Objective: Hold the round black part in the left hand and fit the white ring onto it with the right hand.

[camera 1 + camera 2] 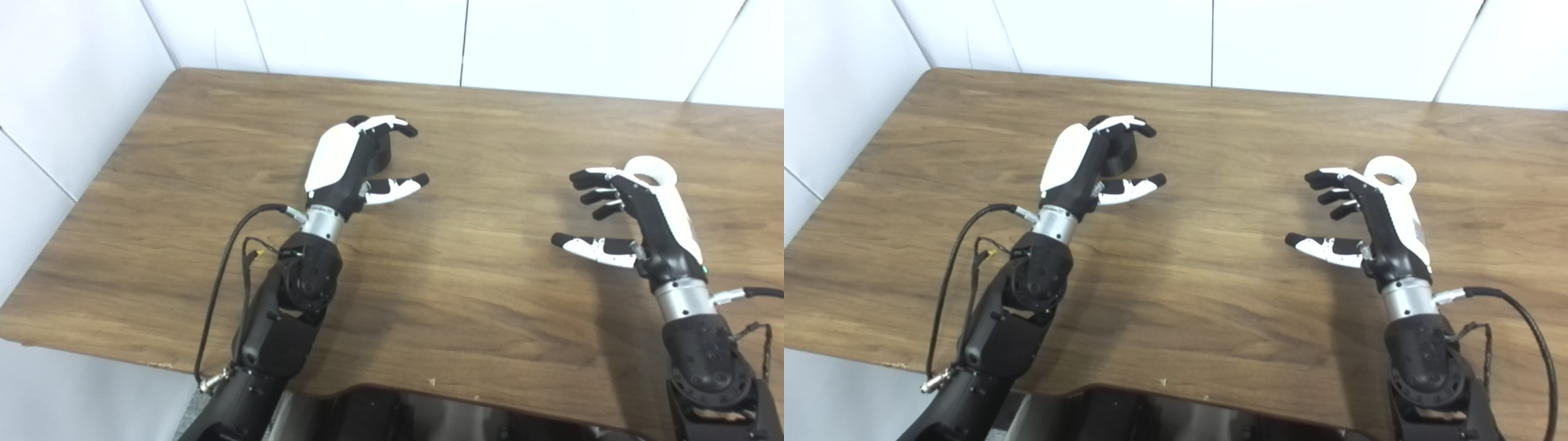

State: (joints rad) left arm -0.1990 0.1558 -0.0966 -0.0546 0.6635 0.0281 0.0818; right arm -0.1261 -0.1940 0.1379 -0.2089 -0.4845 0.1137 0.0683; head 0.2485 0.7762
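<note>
The table is the biggest thing in front of me: a broad slab of brown wood grain, smooth, with a rounded near edge and a notch where my body stands. White panelled walls close it in behind and on my left.

My two arms come up from below, black jointed shells with metal wrists and loose cables. My left hand is at the black part, fingers arched over its top and thumb stretched out below it; I cannot tell whether I touch it or not. The part sits on the table behind my fingers, a short dark matt drum, mostly hidden. I judge the hand is set this way to close on it from the side and lift it.

My right hand is spread, fingers apart and bent, thumb out, holding nothing. The ring lies flat on the table just beyond it, partly behind the back of the hand: white, smooth, thick-walled with a round hole. I judge this hand is waiting beside it, so both pickups remain ahead.
</note>
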